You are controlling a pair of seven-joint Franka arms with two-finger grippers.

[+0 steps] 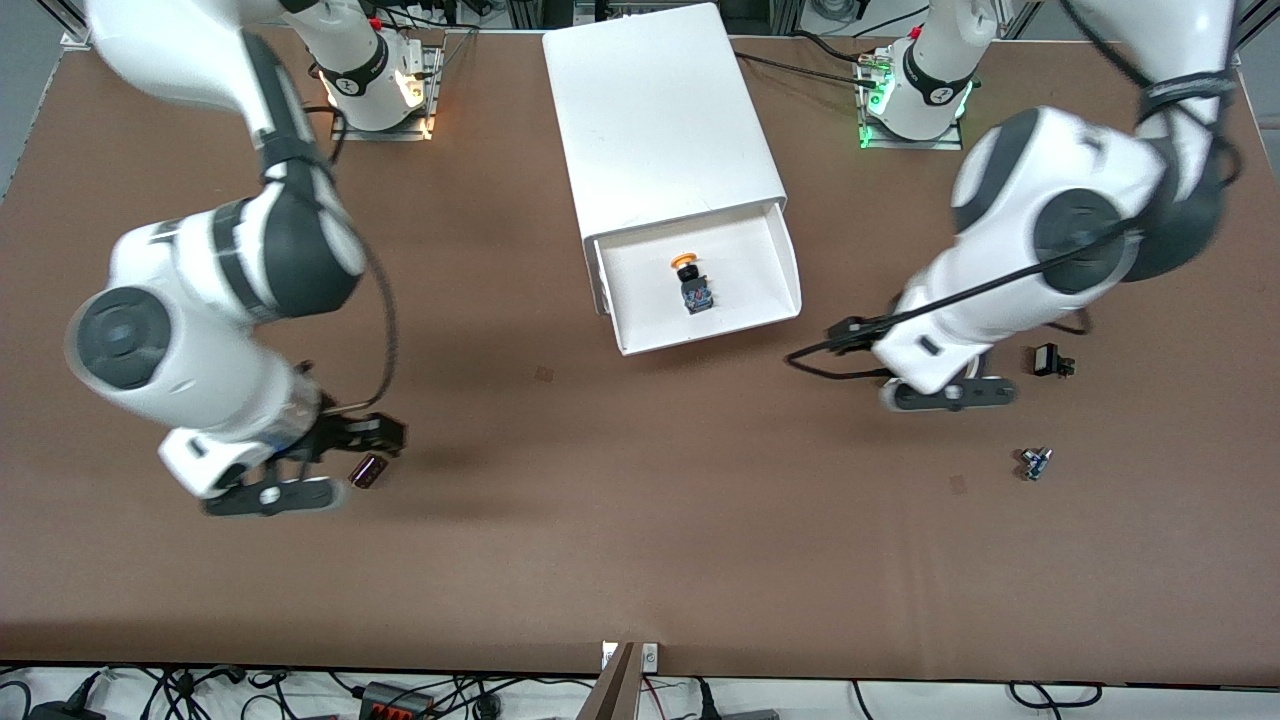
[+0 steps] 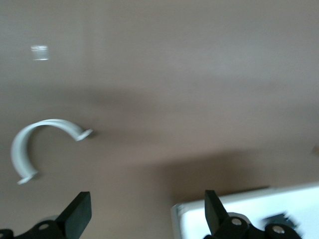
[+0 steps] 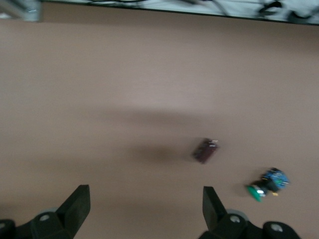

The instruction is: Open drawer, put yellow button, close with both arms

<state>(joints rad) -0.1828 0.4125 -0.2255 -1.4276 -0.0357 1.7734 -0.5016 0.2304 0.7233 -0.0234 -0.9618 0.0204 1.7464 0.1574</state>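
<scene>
The white cabinet [image 1: 660, 110] stands at the table's back middle. Its top drawer [image 1: 700, 337] is pulled out toward the front camera. The yellow button [image 1: 690, 280] lies on its side in the tray. My left gripper [image 1: 940, 395] hangs open and empty over bare table beside the drawer, toward the left arm's end. The left wrist view shows its spread fingers [image 2: 79, 214], the gripper [image 2: 147, 214] holding nothing, and a corner of the drawer [image 2: 239, 214]. My right gripper [image 1: 275, 495] is open and empty over the table toward the right arm's end, and it is also open in its wrist view [image 3: 144, 211].
A small maroon part [image 1: 367, 470] lies beside the right gripper and shows in the right wrist view [image 3: 204, 150] with a green-capped button [image 3: 266, 184]. A black part [image 1: 1048, 360] and a small blue part [image 1: 1035, 463] lie near the left gripper. A white curved piece [image 2: 45, 144] lies on the table.
</scene>
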